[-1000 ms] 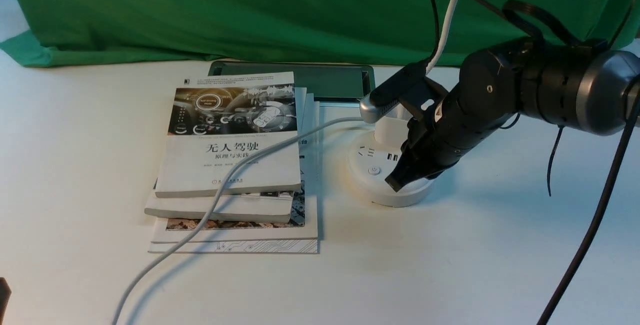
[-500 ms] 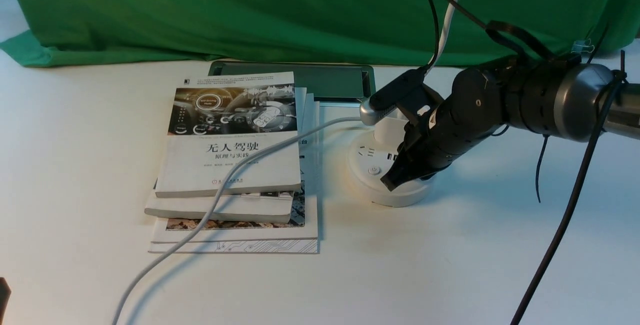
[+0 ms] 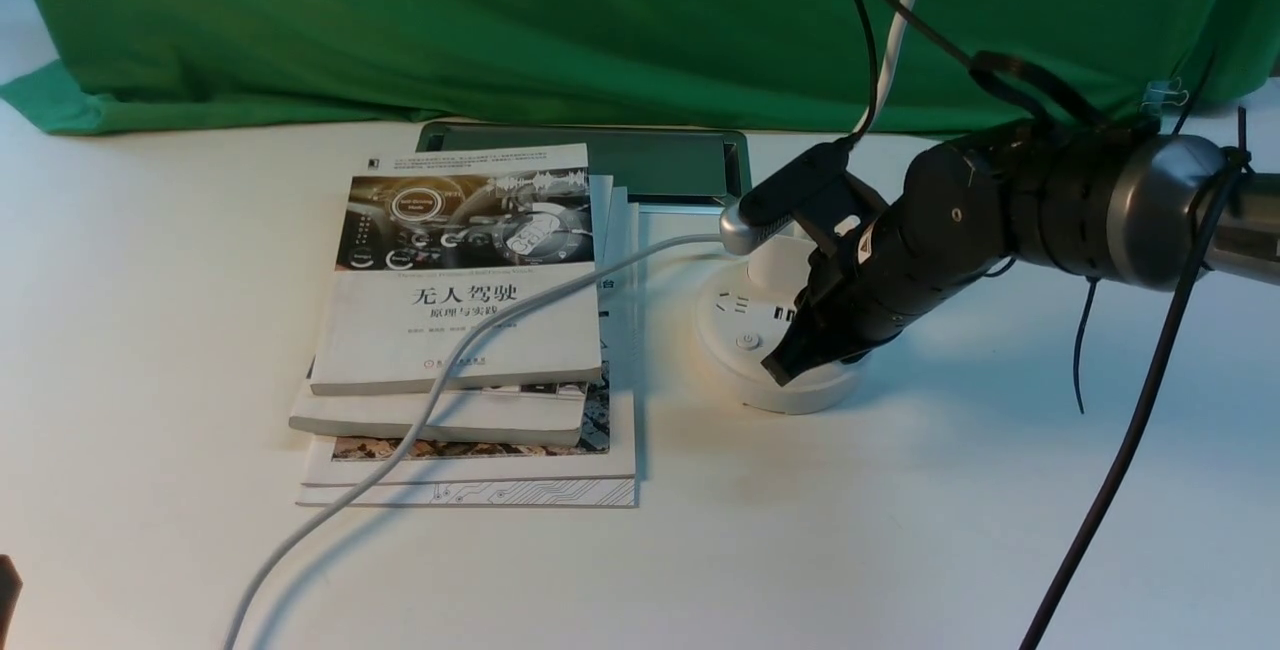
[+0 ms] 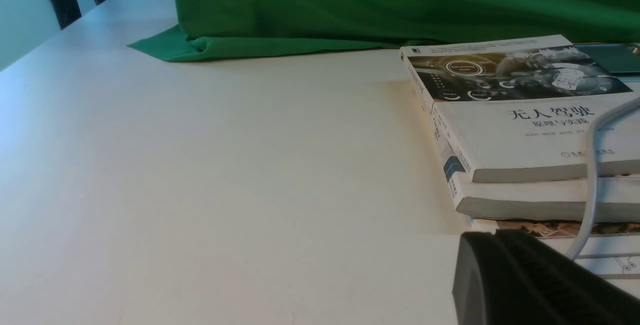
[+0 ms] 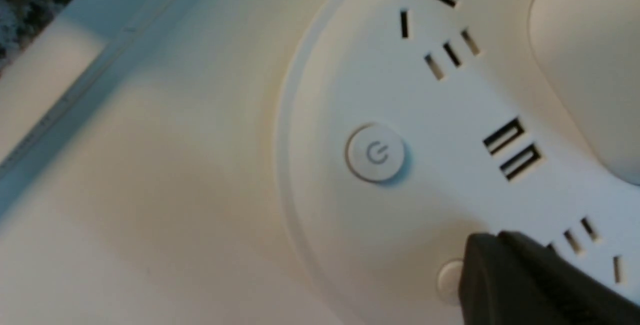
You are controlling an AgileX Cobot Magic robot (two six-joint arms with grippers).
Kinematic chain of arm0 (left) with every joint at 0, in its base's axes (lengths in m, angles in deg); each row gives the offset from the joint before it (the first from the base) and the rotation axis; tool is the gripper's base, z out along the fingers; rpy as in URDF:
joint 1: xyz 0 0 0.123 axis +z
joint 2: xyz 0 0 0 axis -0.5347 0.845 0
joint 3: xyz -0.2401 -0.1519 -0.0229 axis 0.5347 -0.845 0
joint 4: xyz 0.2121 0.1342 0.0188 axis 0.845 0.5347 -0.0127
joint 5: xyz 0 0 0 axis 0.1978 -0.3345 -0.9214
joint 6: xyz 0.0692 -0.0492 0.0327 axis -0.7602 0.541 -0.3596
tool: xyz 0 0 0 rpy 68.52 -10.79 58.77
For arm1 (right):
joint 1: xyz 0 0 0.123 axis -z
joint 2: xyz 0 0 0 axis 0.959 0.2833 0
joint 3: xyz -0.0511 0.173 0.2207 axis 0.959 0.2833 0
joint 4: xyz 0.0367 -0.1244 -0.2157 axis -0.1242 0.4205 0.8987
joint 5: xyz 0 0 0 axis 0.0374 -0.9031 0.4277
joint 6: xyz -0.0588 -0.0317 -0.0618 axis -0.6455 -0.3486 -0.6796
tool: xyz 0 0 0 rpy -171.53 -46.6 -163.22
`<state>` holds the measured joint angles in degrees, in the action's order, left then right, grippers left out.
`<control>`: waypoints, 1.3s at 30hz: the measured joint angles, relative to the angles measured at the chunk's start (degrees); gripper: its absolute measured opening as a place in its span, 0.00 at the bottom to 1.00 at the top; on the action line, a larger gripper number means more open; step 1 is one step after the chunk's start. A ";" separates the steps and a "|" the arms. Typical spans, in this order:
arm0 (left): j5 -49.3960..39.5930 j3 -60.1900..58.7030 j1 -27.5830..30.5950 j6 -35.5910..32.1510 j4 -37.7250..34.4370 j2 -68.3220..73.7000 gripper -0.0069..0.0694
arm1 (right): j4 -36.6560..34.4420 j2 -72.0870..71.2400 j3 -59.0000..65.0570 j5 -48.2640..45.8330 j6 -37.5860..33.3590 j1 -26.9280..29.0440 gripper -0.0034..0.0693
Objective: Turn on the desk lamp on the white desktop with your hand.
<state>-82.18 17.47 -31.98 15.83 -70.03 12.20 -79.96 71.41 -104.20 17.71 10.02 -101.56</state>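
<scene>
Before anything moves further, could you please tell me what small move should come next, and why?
I would probably ease the closed right gripper slightly down onto the small unmarked button: its fingertips overlap that button in the wrist view, while the power-marked button lies off to one side. Whether it already touches, I cannot tell.

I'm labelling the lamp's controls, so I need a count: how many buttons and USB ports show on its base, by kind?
Buttons: 2 (power button; second button, partly hidden by the right end effector)
USB ports: 2 (first port; second port)
Total: 4
</scene>
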 joint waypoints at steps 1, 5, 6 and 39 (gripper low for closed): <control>0.00 0.00 0.00 0.00 0.00 0.00 0.12 | 0.13 0.14 0.00 0.00 0.00 -0.14 0.09; 0.00 0.00 0.00 0.00 0.00 0.00 0.12 | 0.40 0.13 0.00 0.18 0.00 -0.37 0.09; 0.00 0.00 0.00 0.00 0.00 0.00 0.12 | 0.53 -0.37 0.07 0.18 0.20 -0.38 0.09; 0.00 0.00 0.00 0.00 0.00 0.00 0.12 | -0.01 -84.03 51.61 24.36 14.49 -0.62 0.14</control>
<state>-82.18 17.47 -31.98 15.83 -70.03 12.20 -79.98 -12.62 -52.59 42.07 24.51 -102.17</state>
